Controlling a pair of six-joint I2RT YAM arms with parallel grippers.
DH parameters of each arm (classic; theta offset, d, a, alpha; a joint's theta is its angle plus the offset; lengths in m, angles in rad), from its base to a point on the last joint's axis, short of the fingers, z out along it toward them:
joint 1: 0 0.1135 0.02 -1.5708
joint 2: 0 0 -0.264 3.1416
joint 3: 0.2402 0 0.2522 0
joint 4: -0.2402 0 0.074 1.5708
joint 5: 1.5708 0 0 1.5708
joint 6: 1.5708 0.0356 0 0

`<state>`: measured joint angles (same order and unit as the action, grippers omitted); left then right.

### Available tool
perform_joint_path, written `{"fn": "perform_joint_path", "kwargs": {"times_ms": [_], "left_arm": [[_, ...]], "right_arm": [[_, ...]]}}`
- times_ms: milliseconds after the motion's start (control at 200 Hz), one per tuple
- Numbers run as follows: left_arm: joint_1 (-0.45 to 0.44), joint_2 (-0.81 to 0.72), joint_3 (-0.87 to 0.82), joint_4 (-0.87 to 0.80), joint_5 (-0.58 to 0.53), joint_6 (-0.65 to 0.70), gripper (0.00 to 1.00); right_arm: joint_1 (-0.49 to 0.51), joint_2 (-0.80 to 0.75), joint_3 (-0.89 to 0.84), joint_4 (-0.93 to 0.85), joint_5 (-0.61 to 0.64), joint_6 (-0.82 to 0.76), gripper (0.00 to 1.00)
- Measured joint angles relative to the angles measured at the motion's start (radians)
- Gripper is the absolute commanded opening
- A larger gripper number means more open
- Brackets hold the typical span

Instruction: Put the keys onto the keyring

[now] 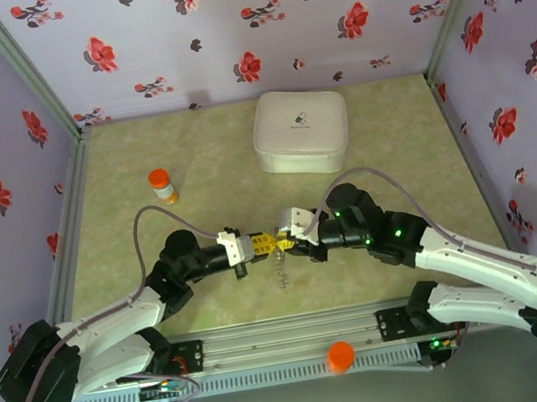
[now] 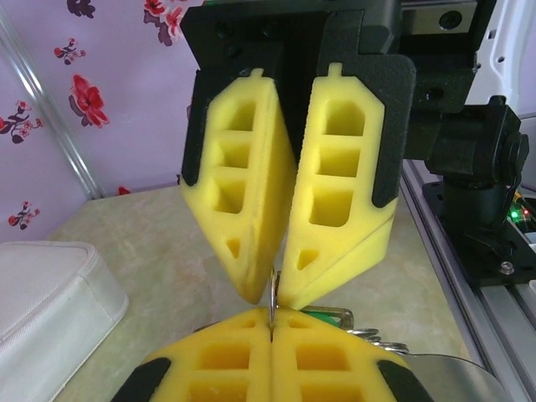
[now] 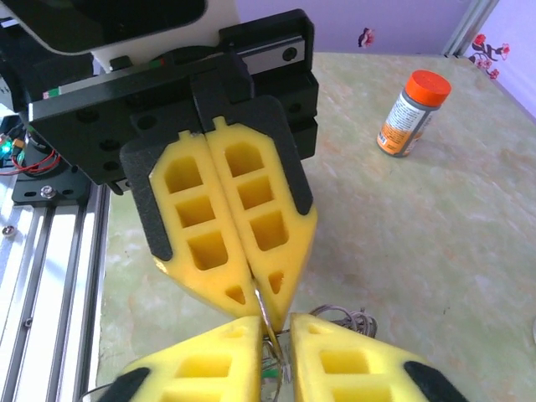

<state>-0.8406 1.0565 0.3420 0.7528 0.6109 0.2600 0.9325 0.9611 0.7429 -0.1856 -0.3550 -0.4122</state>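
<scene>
The keyring [image 2: 274, 295] is a thin metal ring standing on edge above the table, with its chain fringe [image 1: 282, 278] dangling below. My left gripper [image 2: 273, 316] is shut on the ring's edge, pads pressed flat together. My right gripper [image 3: 276, 328] faces it tip to tip, its jaws drawn in on both sides of the keyring [image 3: 267, 311] with a narrow gap left. One key's green head [image 2: 322, 316] shows just behind the ring under the right gripper [image 2: 275, 289]. Both meet at mid table, left gripper [image 1: 258, 246] and right gripper [image 1: 286, 244].
An orange-capped bottle [image 1: 162, 185] stands at the left middle of the mat. A white case [image 1: 300, 130] sits at the back centre. An orange cap [image 1: 339, 356] lies on the aluminium rail [image 1: 269, 342] between the bases. Flowered walls close three sides.
</scene>
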Motion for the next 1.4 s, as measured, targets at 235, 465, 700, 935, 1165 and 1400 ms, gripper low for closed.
{"fn": "perform_joint_path", "kwargs": {"times_ms": [235, 465, 700, 935, 1165, 1400], "left_arm": [[0.001, 0.005, -0.003, -0.021, -0.001, 0.003, 0.17], [-0.001, -0.025, 0.029, -0.172, -0.052, 0.066, 0.23], [-0.002, -0.038, 0.080, -0.317, -0.086, 0.129, 0.18], [-0.004, -0.038, 0.084, -0.372, -0.087, 0.151, 0.00], [-0.004, -0.038, 0.079, -0.344, -0.094, 0.141, 0.00], [-0.004, -0.032, 0.023, -0.211, -0.095, 0.079, 0.00]], "right_arm": [[0.002, 0.020, 0.014, -0.032, -0.001, -0.031, 0.00], [0.019, 0.083, 0.091, -0.161, 0.026, -0.068, 0.00], [0.033, 0.167, 0.201, -0.278, 0.066, -0.129, 0.00], [0.042, 0.229, 0.253, -0.333, 0.075, -0.165, 0.00], [0.041, 0.172, 0.201, -0.269, 0.091, -0.131, 0.24], [0.023, 0.021, 0.076, -0.183, 0.097, -0.032, 0.37]]}}
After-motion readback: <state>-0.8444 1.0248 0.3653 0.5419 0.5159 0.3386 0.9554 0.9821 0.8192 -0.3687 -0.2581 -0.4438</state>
